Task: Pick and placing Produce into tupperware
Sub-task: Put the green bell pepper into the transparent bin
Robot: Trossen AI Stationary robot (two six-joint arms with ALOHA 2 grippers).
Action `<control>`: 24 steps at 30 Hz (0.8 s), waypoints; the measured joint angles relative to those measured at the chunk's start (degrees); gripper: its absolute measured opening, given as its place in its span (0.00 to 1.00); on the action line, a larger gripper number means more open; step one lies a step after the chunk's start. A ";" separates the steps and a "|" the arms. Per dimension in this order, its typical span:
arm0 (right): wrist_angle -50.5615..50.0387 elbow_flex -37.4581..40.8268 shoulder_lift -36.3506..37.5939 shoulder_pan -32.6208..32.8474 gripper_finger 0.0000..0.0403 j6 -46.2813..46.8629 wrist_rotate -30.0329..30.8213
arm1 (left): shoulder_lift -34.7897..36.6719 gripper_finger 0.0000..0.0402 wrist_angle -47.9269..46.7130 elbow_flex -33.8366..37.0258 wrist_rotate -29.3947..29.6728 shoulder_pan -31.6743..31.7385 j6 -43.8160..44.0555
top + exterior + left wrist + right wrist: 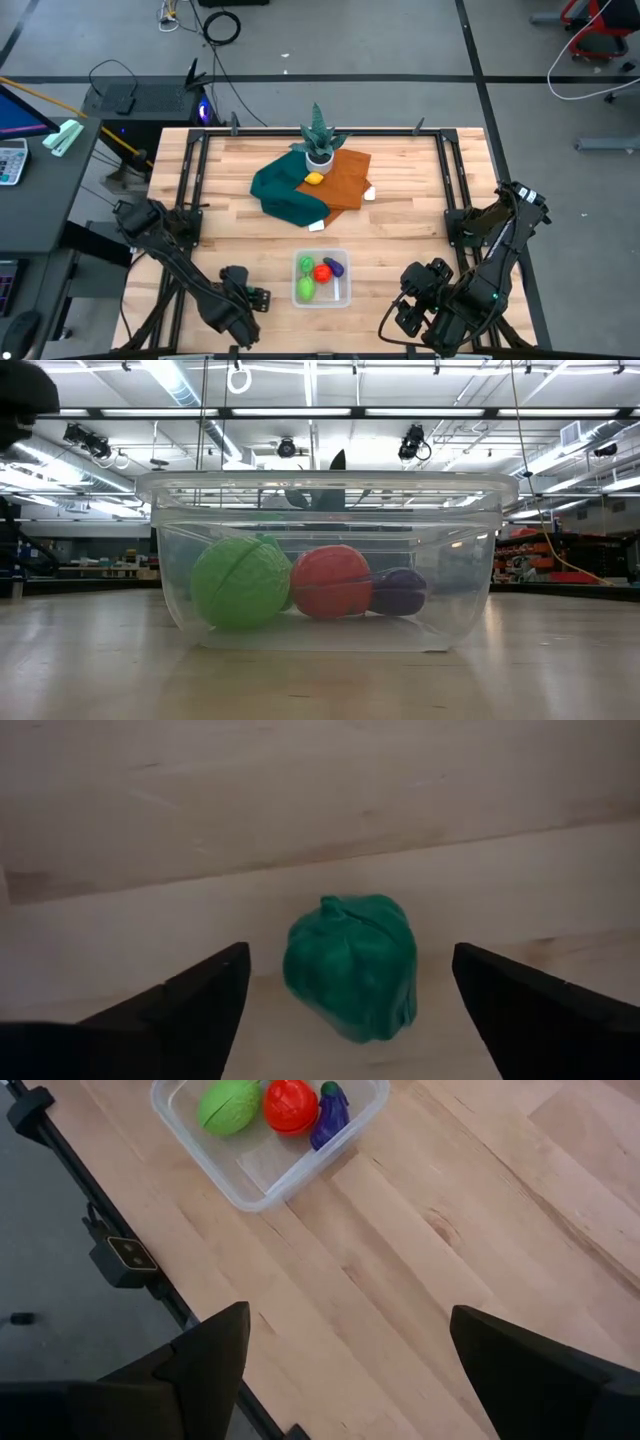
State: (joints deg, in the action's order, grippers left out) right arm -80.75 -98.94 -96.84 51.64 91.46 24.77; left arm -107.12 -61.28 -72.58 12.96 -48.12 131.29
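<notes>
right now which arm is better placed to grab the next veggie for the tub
Left. The left gripper is open with a green pepper sitting on the table between its fingers. The right gripper is open over bare wood, and the tub lies ahead of it, with no loose produce nearby.

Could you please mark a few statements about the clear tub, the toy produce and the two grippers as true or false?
1. The clear plastic tub holds a red toy fruit. True.
2. The small yellow toy fruit lies in the tub. False: it lies on the orange cloth.
3. The left gripper is open around a dark green toy pepper. True.
4. The right gripper holds the purple toy vegetable. False: it is open and empty; that piece lies in the tub.
</notes>
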 joint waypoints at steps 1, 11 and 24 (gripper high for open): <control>0.01 0.00 0.00 0.00 0.77 0.00 0.00 | -0.52 0.89 0.68 0.00 -0.05 0.00 -0.06; 0.03 0.00 0.00 0.00 0.77 -0.02 0.02 | -4.28 0.85 5.56 -0.01 -0.12 0.07 -0.29; 0.07 0.00 0.00 0.00 0.77 0.11 0.02 | -4.29 0.54 5.12 0.00 -0.12 0.00 -1.71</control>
State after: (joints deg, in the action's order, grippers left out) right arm -80.68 -98.94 -96.84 51.64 91.57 24.80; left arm -111.42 -56.16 -72.58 12.84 -48.12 129.58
